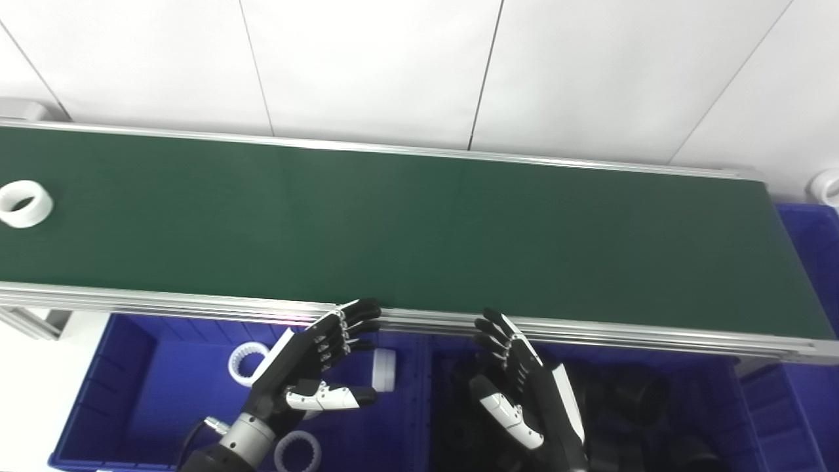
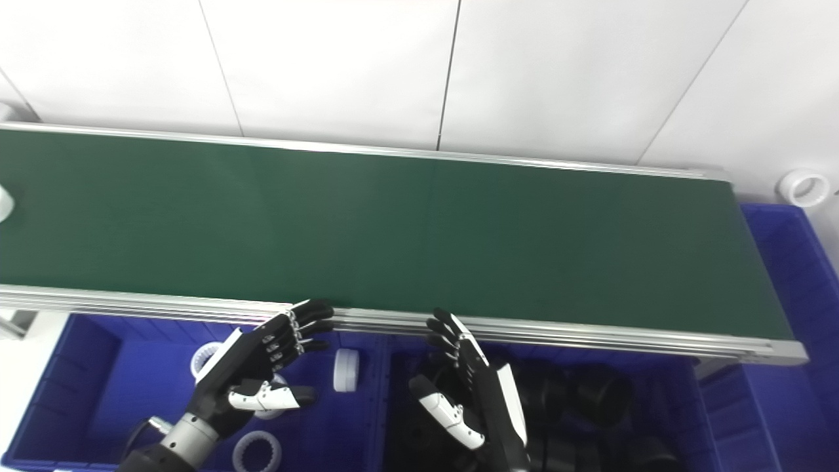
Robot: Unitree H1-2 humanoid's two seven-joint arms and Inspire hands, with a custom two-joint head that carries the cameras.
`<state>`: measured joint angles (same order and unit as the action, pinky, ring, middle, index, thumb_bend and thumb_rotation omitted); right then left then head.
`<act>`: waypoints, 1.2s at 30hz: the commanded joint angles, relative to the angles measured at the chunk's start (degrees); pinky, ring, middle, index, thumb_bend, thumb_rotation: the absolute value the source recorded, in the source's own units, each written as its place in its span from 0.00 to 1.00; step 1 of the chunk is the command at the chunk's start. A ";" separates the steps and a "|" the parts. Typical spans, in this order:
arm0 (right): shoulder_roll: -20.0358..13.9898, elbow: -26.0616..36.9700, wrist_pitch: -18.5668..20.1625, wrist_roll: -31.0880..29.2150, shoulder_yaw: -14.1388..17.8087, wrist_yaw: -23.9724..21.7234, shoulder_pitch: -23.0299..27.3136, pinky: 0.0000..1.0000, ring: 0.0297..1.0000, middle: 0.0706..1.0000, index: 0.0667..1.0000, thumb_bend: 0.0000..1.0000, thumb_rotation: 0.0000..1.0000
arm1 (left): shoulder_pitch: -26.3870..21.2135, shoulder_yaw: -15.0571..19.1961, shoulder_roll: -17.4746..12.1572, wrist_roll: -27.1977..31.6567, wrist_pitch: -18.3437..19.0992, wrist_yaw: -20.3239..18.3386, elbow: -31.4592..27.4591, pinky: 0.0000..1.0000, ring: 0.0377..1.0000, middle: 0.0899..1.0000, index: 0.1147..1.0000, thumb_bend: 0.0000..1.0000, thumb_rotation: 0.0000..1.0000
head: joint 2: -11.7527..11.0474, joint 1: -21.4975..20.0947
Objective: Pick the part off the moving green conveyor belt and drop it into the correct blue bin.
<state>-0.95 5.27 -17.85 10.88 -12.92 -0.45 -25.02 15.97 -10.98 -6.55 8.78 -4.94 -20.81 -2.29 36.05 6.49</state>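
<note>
Left eye view: left hand (image 1: 308,367) held open, fingers (image 1: 354,321) spread with tips at the near rail of the green conveyor belt (image 1: 406,229), holding nothing. Right hand (image 1: 524,387) likewise open and empty, fingertips just short of the same rail. White ring part (image 1: 25,204) lying on the belt well beyond and to the left of the left fingertips. Below the left palm, the left blue bin (image 1: 111,393) with white rings; under the right palm, the right blue bin (image 1: 760,413) with black parts. Probably waiting for the part to arrive; best kept open and raised above the rail, closing only once the ring sits between thumb and fingertips.

Right eye view: same open, empty hands; only an edge of the ring visible at the far left. Left blue bin likely the right target.
</note>
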 commanded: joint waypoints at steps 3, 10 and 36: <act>-0.32 -1.70 -5.92 -0.48 0.23 0.48 0.73 0.73 0.81 0.85 0.89 0.59 0.70 | -1.03 -0.29 0.72 0.15 -4.45 -0.28 1.68 0.76 0.83 0.85 0.81 0.99 0.23 | -3.53 3.39; -0.06 -5.09 -7.73 -1.19 0.43 0.44 1.47 0.75 0.83 0.87 0.92 0.56 0.72 | -1.83 -0.25 0.68 0.53 -8.02 -0.86 5.31 0.74 0.81 0.82 0.79 1.00 0.20 | -9.11 6.65; -0.06 -9.31 -8.99 -2.63 0.04 1.37 3.99 0.76 0.84 0.88 0.94 0.32 0.67 | -6.42 1.07 -0.07 -1.57 -6.58 1.53 -1.78 0.62 0.71 0.75 0.74 0.90 0.18 | -12.40 8.84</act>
<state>-0.91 -4.62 -23.22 8.77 -12.88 0.71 -21.58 12.21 -10.41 -6.85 7.51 -11.30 -20.17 -0.76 23.64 15.38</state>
